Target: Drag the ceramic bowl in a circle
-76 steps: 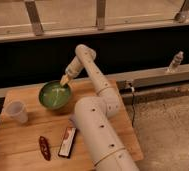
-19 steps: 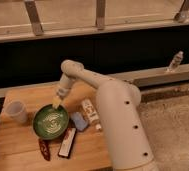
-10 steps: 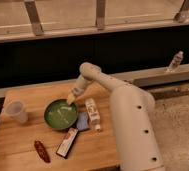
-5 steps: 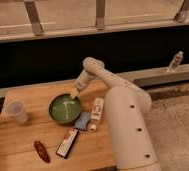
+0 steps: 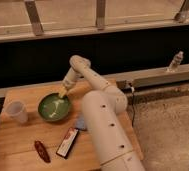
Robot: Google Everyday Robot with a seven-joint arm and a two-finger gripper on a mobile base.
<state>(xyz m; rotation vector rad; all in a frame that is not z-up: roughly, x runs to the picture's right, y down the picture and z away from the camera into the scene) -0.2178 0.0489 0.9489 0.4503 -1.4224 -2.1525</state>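
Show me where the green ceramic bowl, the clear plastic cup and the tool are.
Green ceramic bowl (image 5: 53, 107), camera view, pale inside.
Clear plastic cup (image 5: 16, 112), camera view, side wall.
Tool (image 5: 63, 92), camera view, tip at the bowl's far rim.

bowl (image 5: 54, 107): 1 | plastic cup (image 5: 16, 112): 1 | bottle (image 5: 175, 61): 1 | pincer (image 5: 63, 92): 1

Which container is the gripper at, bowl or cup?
The green ceramic bowl: the shut gripper sits at its far rim. The translucent plastic cup stands apart, left.

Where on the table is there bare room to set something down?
Bare wood lies in front of the plastic cup, left of the red item. It is crowded around the ceramic bowl, where the gripper sits at its rim, beside the dark packet.
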